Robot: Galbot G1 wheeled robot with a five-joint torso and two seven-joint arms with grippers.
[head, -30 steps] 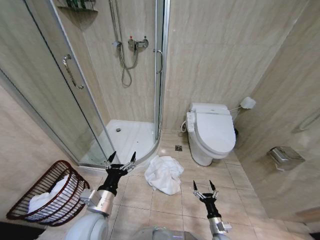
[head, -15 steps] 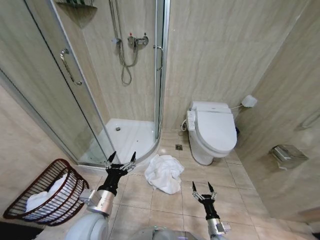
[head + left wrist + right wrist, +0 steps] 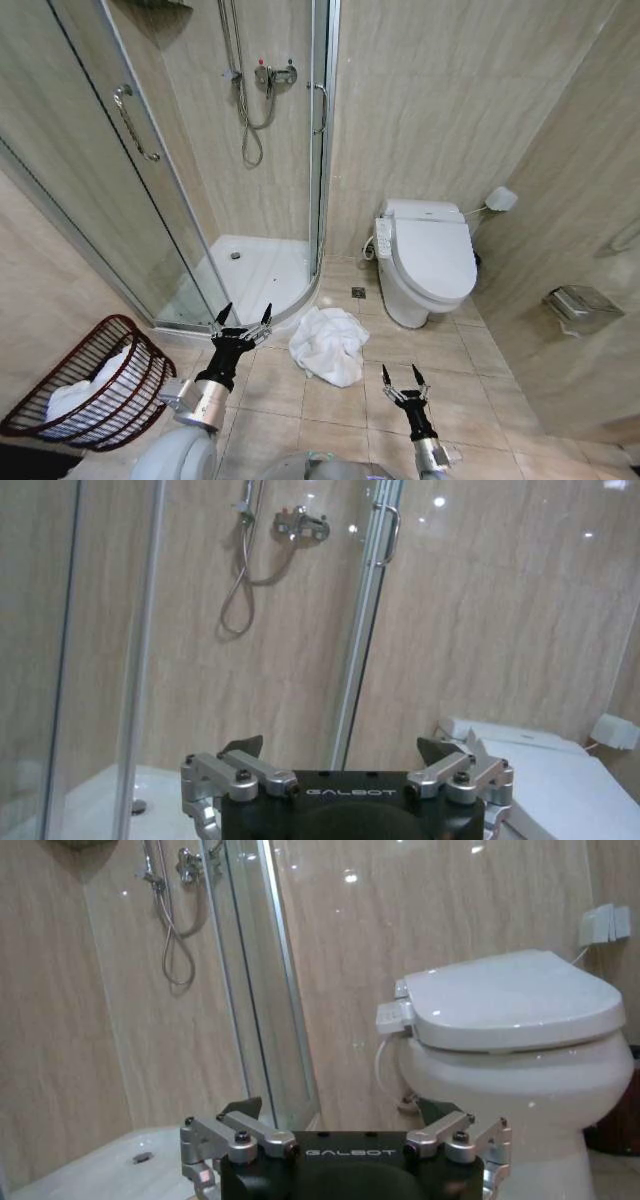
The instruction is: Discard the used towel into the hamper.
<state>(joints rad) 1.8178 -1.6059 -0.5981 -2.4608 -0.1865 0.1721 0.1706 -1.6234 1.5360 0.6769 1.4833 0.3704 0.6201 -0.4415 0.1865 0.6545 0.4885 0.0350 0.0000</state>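
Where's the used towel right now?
In the head view, the towel lies crumpled on the floor tiles between the shower tray's curved edge and the toilet, just right of the open left gripper.

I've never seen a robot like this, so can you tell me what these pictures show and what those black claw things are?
It is a robot in a bathroom, and the pictures are what its cameras see. The big picture comes from a camera on its head, looking down at the floor. The black claws are its two hands: the left gripper and the right gripper, both open and holding nothing. The other two pictures come from small cameras on its wrists, so you see each gripper up close, with the shower and the toilet beyond. On the tiled floor lies a crumpled white towel, between the shower and the toilet. To the robot's left stands the hamper, a dark wire basket with something white already inside.
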